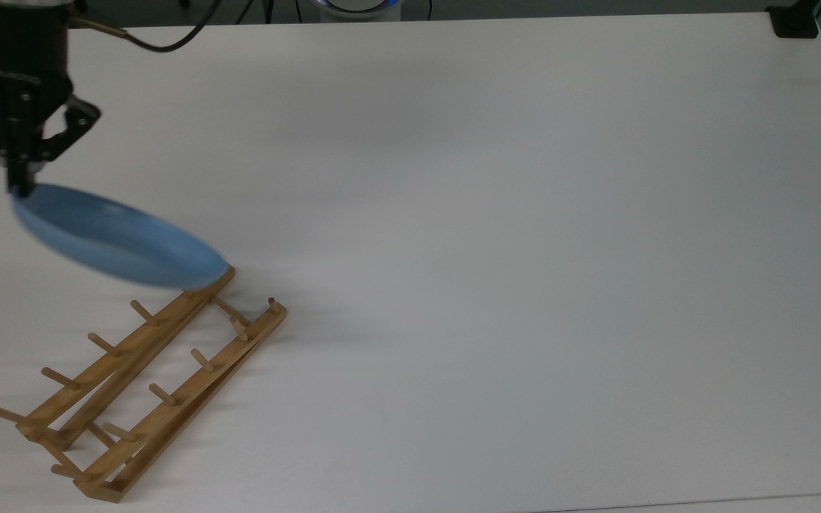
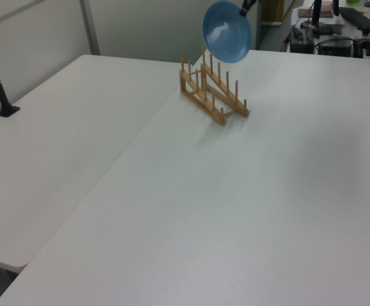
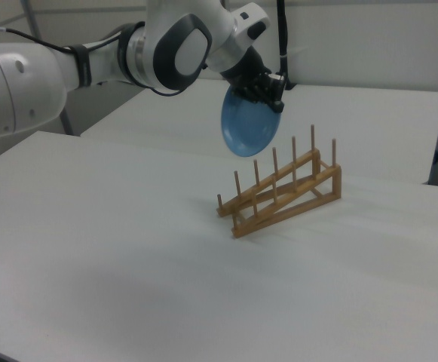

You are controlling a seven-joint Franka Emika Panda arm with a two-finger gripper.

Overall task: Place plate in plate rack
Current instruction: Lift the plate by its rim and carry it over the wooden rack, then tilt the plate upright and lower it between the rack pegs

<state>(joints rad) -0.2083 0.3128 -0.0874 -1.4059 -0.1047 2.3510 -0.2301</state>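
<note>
No writing, label, brand, number or sign can be read anywhere here. The plate is plain blue, the plate rack beside it is bare wood, and the white table around the rack carries no markings.

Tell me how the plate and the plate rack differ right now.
The plate is blue and round; the plate rack is light-brown wood, long, with upright pegs. The plate hangs tilted in the air, held at its rim by the gripper; the rack rests on the white table. No plate sits in the rack.
</note>
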